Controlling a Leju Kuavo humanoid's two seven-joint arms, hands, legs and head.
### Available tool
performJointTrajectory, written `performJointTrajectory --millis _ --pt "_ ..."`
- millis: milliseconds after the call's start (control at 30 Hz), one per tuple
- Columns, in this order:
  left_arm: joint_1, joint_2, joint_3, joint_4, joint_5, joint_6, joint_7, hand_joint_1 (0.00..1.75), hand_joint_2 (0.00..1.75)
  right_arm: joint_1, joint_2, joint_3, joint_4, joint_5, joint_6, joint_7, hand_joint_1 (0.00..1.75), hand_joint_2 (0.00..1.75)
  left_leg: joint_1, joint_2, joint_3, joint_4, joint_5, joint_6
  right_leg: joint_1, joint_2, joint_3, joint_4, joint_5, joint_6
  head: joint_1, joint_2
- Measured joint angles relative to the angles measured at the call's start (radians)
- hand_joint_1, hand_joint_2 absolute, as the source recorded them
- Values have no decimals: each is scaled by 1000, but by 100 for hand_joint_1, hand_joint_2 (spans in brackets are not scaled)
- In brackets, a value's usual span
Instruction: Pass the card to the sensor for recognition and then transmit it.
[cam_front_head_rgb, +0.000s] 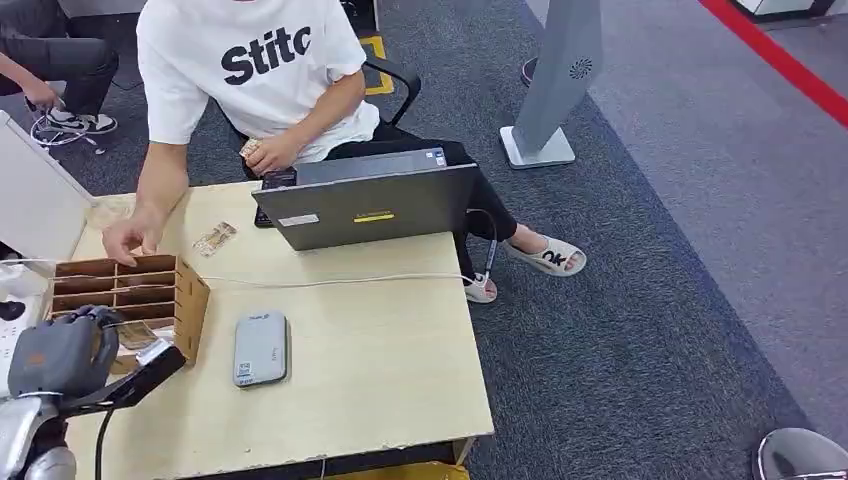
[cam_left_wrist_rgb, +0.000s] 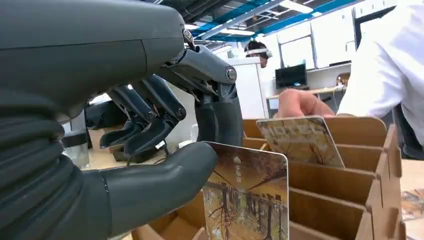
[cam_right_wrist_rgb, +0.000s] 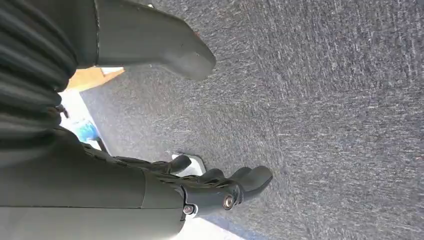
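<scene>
Card (cam_left_wrist_rgb: 246, 200), printed with brown autumn trees, is pinched between thumb and finger of the left robot hand (cam_left_wrist_rgb: 150, 145) at the wooden slotted box (cam_front_head_rgb: 140, 290). Another card (cam_left_wrist_rgb: 300, 141) stands in a slot. Beside the box lies a grey sensor (cam_front_head_rgb: 261, 348). The right robot hand (cam_right_wrist_rgb: 200, 185) hangs released over carpet.

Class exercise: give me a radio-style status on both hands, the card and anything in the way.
Left hand pinches card at cardboard rack. Right hand open over carpet. Person's hand on rack.
</scene>
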Motion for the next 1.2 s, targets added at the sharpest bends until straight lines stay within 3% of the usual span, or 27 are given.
performJointTrajectory --millis 500,767,1200 --pt "-64 15 23 0 -17 14 -5 175 175 0 0 0 0 6 -6 -1 0 175 0 0 0 0 0 0 0 0 0 0 0 0 0 0" --pt "-152 67 60 0 -11 7 -20 175 175 0 0 0 0 9 -13 -9 0 175 0 0 0 0 0 0 0 0 0 0 0 0 0 0" --pt "-272 104 98 11 0 -7 -16 175 175 0 0 0 0 21 -18 -7 0 175 0 0 0 0 0 0 0 0 0 0 0 0 0 0"
